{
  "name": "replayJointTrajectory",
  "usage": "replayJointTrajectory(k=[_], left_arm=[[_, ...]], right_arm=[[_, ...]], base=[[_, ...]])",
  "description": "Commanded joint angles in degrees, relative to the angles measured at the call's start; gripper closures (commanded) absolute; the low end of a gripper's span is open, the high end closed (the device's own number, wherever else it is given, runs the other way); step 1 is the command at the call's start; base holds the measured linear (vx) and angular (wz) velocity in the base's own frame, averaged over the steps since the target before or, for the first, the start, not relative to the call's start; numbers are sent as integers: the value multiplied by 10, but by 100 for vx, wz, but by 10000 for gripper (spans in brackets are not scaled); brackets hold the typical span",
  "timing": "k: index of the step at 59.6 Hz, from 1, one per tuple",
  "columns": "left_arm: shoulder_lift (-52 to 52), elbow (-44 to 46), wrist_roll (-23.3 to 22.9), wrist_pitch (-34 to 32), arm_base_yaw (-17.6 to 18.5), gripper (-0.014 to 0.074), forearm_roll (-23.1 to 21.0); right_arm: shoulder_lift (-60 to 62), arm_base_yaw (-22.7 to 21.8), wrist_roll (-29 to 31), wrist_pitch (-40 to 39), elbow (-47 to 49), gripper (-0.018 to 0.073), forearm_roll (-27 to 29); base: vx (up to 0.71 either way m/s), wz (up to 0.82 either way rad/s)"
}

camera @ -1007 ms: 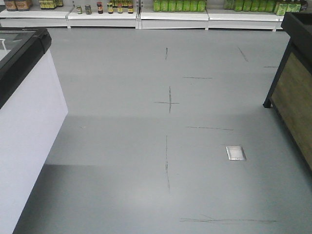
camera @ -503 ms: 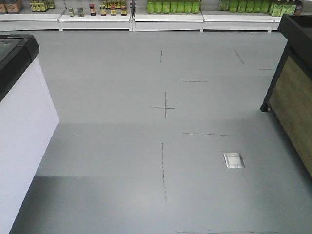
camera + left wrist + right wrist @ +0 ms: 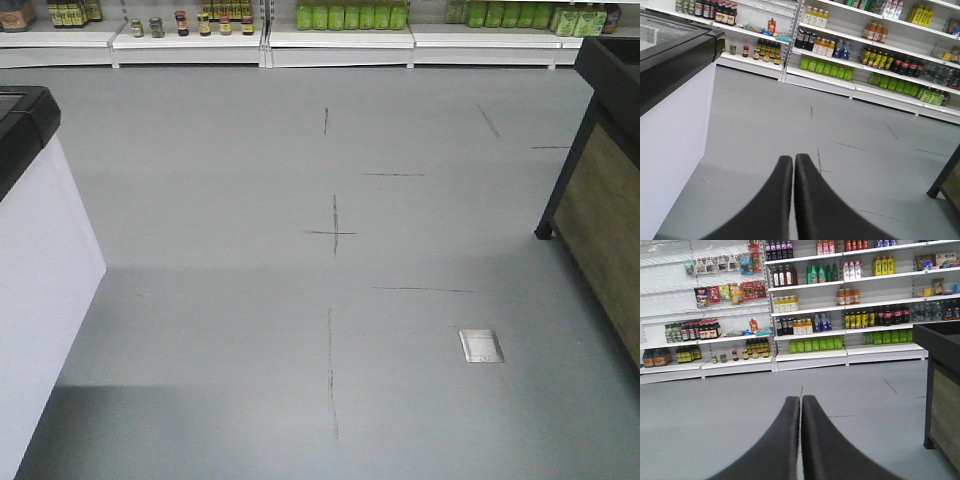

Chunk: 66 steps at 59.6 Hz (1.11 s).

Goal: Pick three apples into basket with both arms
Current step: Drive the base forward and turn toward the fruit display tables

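The apples and the basket are out of view in every frame. My left gripper [image 3: 793, 159] is shut with nothing between its black fingers, held above the grey floor and pointing toward the shelves. In the right wrist view my right gripper [image 3: 801, 400] is likewise shut and empty, aimed at the drinks shelves. Neither arm shows in the front view.
A white chest freezer with a black top [image 3: 30, 230] [image 3: 670, 85] stands at the left. A black-framed wooden stand [image 3: 600, 190] [image 3: 940, 390] is at the right. Shelves of bottles [image 3: 350, 20] [image 3: 840, 305] line the far wall. A metal floor plate [image 3: 481, 346] lies in the grey floor.
The front view has moved forward and to the right: the freezer slid left in the frame, and the floor marks and plate drifted down the image. Both grippers' earlier state is not shown.
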State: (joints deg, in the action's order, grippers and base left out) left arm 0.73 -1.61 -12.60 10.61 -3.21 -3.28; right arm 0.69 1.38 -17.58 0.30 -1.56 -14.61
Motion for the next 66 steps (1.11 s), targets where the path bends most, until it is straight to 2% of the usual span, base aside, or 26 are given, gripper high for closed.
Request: replayJointTrajectory(k=[1, 66], left_arm=[[7, 15, -3, -43, 0, 603, 0], [7, 15, -3, -43, 4, 603, 0]], right_arm=[[6, -2, 3, -40, -8, 564, -1], [6, -2, 3, -40, -8, 564, -1]], base=[[16, -14], [21, -19]])
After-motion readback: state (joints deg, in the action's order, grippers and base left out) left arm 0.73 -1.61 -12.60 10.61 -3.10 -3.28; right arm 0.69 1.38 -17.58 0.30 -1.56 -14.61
